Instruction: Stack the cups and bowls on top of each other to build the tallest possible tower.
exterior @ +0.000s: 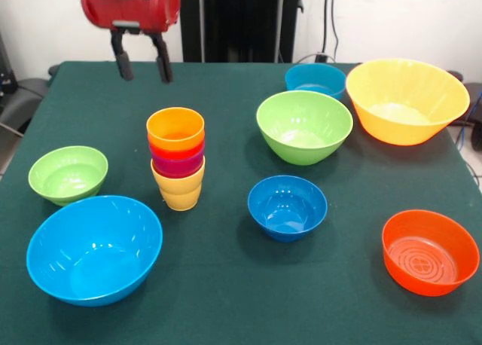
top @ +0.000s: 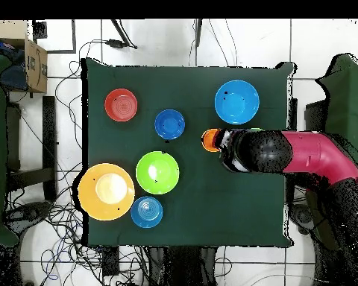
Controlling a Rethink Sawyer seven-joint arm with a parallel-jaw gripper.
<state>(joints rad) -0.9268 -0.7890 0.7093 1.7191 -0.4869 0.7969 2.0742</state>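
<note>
Above the table [exterior: 226, 285], the hand [exterior: 141, 65] hangs open, empty, slightly left of the tower [exterior: 177, 158]; likely next: descend squarely over a bowl rim.

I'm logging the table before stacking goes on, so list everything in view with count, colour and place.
cups: four, nested in one upright stack, yellow base, purple, red-orange, orange on top; left of centre in the front view.
green bowls: two, small one at left, larger one centre-right.
blue bowls: three, large light blue near left, dark blue centre, teal-blue far right.
yellow bowl: one, large, far right.
orange-red bowl: one, near right.
table: one, dark green cloth.
hand: one, red body, black fingers apart, empty, above the table slightly left of the cups.
</note>
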